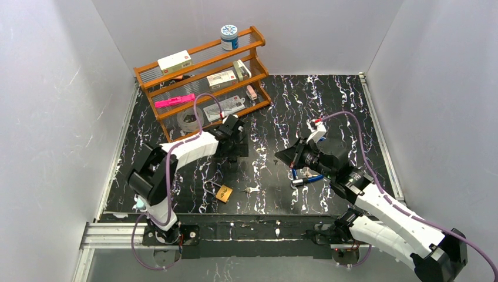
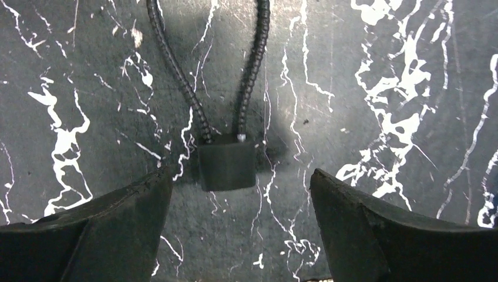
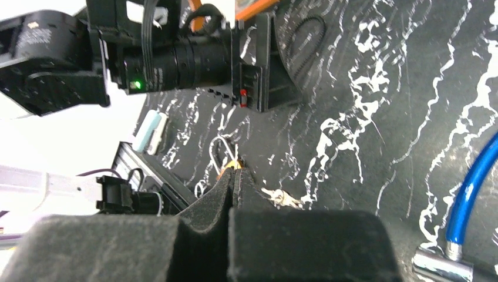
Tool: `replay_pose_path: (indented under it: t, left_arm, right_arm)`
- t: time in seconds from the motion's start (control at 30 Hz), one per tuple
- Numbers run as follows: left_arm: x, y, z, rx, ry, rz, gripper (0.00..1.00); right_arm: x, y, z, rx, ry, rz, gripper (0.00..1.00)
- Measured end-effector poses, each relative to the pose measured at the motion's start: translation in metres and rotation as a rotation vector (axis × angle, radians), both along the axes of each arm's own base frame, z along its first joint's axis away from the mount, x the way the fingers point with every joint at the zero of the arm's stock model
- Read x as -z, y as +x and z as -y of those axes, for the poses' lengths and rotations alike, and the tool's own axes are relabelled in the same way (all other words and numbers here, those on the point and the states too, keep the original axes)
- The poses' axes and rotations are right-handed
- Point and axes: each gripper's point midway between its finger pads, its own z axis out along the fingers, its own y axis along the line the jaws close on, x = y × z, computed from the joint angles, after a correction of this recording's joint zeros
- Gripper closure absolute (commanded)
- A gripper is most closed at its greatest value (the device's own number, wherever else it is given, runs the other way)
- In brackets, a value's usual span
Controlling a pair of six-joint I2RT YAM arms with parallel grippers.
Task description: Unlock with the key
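A small silver key [image 1: 252, 190] lies on the black marbled mat near the front, and shows in the right wrist view [image 3: 282, 198]. A brass padlock [image 1: 223, 192] lies just left of it; its silver shackle [image 3: 217, 153] shows past my right fingertips. A black cable lock [image 2: 226, 167] with a beaded black loop lies under my left gripper [image 2: 241, 176], which is open, with the lock body between the fingers and untouched. My left gripper [image 1: 232, 138] hangs over the mat's middle left. My right gripper [image 1: 288, 155] is shut and empty [image 3: 235, 173], above and right of the key.
A blue cable lock with a silver body [image 1: 305, 179] lies under my right arm and shows at the right wrist view's edge [image 3: 470, 194]. A wooden shelf [image 1: 202, 56] with small items stands at the back left. A tape roll [image 1: 189, 120] sits on its bottom tier.
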Motion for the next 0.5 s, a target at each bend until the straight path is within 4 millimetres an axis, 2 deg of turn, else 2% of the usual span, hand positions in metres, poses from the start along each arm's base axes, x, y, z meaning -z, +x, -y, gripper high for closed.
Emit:
replay_pose_path:
  t: [0.27, 0.37, 0.5]
  left_arm:
    - [0.021, 0.006, 0.0, -0.017, 0.067, -0.06, 0.31]
    - [0.021, 0.006, 0.0, -0.019, 0.069, -0.063, 0.39]
    - [0.023, 0.007, -0.002, -0.023, 0.093, -0.079, 0.4]
  right_arm:
    - [0.041, -0.01, 0.01, 0.013, -0.051, -0.07, 0.99]
    - [0.049, -0.012, 0.013, 0.014, -0.064, -0.088, 0.99]
    - [0.051, -0.011, 0.011, 0.012, -0.065, -0.091, 0.99]
